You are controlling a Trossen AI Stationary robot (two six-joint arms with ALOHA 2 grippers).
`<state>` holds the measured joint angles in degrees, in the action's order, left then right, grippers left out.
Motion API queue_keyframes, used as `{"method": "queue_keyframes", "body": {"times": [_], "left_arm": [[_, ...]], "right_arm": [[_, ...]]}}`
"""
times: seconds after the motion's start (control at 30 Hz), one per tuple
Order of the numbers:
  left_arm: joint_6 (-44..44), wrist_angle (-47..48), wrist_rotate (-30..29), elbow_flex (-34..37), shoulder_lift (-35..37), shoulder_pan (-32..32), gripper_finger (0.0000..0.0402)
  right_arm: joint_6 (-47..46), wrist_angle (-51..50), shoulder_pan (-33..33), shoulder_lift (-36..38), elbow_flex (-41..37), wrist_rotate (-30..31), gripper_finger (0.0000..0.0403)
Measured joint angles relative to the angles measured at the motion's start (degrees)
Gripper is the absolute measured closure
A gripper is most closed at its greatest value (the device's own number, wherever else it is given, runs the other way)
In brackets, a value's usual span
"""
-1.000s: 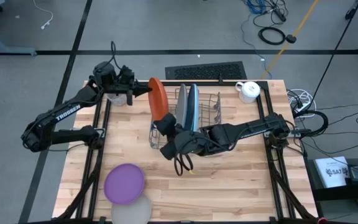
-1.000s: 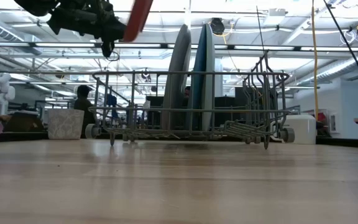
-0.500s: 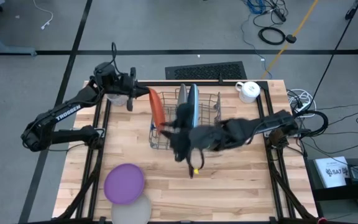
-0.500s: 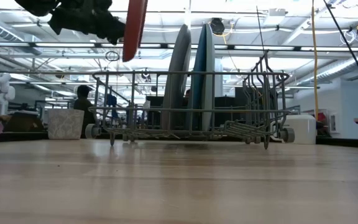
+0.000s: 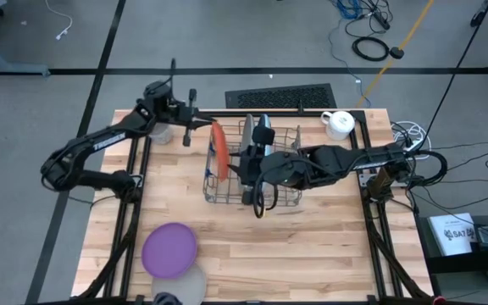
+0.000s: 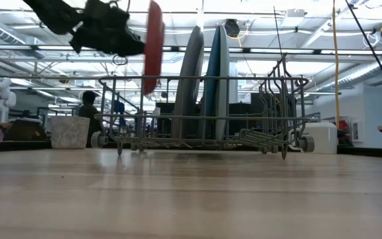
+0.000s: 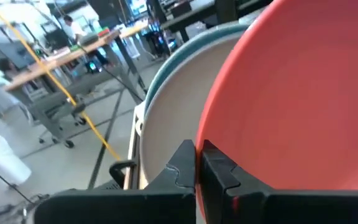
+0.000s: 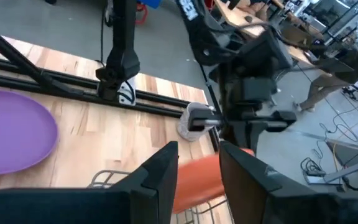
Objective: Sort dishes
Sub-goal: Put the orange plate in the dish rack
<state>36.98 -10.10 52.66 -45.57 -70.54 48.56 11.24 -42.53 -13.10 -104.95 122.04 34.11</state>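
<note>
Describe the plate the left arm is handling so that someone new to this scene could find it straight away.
Start at the wire dish rack in the middle of the wooden table. At its left end, the left gripper holds an orange plate on edge above the rack. It is the only orange plate; the two racked beside it are grey and blue.

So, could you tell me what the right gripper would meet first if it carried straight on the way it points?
Probably the orange plate, just beyond the right gripper and held by the left gripper over the rack; depth is unclear.
</note>
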Motion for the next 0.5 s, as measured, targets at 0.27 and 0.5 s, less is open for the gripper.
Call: {"method": "queue_keyframes", "body": {"times": [0.27,0.5], "left_arm": [[3.00,-0.17,1.23,-3.49,-5.87,1.11,0.0401],[2.85,-0.06,1.76,-4.69,-6.30,2.15,0.0401]], "right_arm": [[-10.96,-2.15,4.02,0.07,0.00,0.00,0.0285],[-20.62,-11.65,6.13,-0.24,0.00,-4.34,0.0237]]}}
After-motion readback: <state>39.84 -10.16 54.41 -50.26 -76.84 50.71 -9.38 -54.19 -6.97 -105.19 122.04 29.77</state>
